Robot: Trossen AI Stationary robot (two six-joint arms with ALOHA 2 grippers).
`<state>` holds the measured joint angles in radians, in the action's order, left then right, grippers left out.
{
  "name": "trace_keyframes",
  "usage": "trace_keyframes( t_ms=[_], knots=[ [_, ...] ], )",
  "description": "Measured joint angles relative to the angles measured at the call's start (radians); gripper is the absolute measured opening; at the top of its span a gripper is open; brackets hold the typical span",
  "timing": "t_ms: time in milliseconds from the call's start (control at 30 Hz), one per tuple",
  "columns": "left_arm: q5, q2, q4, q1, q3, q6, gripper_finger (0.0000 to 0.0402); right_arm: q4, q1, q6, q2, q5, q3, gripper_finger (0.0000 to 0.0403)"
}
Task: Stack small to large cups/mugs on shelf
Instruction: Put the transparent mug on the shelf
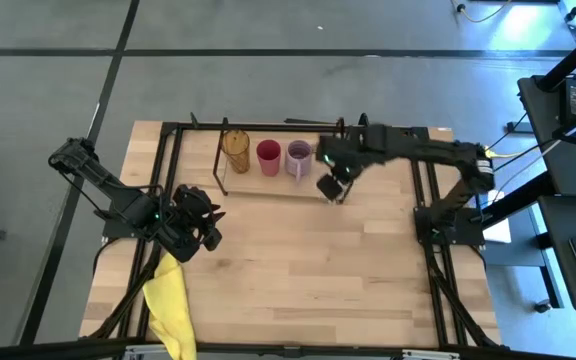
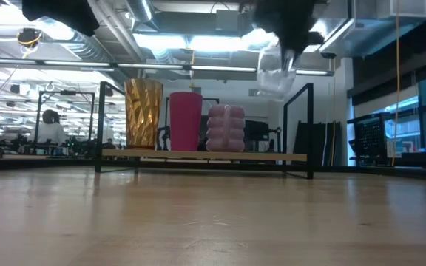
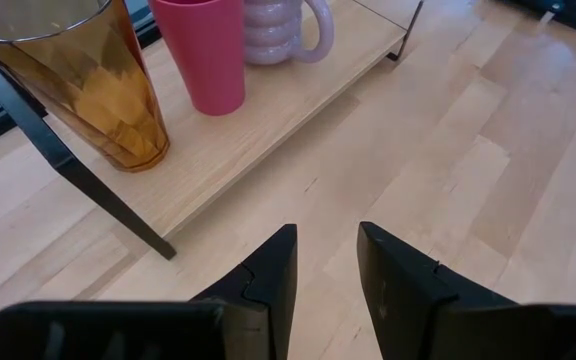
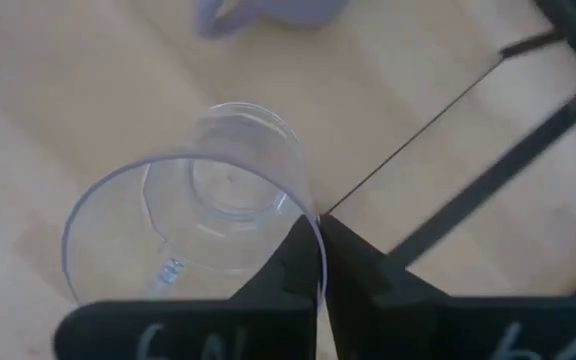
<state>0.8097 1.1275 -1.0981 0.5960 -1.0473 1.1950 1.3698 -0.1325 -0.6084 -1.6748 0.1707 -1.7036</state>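
Note:
On the shelf [image 1: 278,180], a light wooden board on thin black rods, the amber tumbler [image 1: 235,146], the red cup [image 1: 268,155] and the light purple mug [image 1: 298,157] stand upright in a row, seen also as tumbler [image 3: 78,80], cup [image 3: 208,50] and mug [image 3: 283,30]. My right gripper [image 1: 330,188] hovers by the shelf's right end, shut on the clear glass [image 4: 193,215], which shows lifted in the low view [image 2: 276,74]. My left gripper [image 3: 326,270] is open and high over the table left of the shelf [image 1: 193,225], touching nothing. My right gripper pinches the clear glass by its rim [image 4: 306,215], the wall between the two fingers, one finger [image 4: 288,270] on the inside and the other outside. The fingers come from above. The glass hangs below them, mouth up, lifted clear above the shelf's right end [image 2: 294,157].
A yellow cloth [image 1: 171,300] lies at the table's near left, just in front of my left gripper. A larger black frame [image 1: 428,200] runs around the table. The shelf board right of the mug [image 2: 272,156] is bare. Bare wooden table [image 1: 308,270] stretches toward the near edge.

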Motion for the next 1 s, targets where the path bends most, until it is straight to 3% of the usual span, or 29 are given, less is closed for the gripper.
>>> trace_keyframes(
  t_ms=[200, 367, 700, 1000],
  knots=[
    [0.0, 0.0, 0.0, 0.0, 0.0, 0.02, 0.0102, 0.003, -0.183, 0.187, -0.083, -0.044, -0.074, 0.0009],
    [0.0, 0.0, 0.0, 0.0, 0.0, 0.029, 0.0102, 0.004, -0.272, 0.29, -0.147, -0.061, -0.085, 0.0009],
    [0.0, 0.0, 0.0, 0.0, 0.0, 0.035, 0.0102, -0.039, -0.355, 0.371, -0.262, -0.098, -0.085, 0.0009],
    [0.0, 0.0, 0.0, 0.0, 0.0, 0.035, 0.0102, -0.09, -0.411, 0.404, -0.276, -0.162, -0.085, 0.0009]
  ],
)
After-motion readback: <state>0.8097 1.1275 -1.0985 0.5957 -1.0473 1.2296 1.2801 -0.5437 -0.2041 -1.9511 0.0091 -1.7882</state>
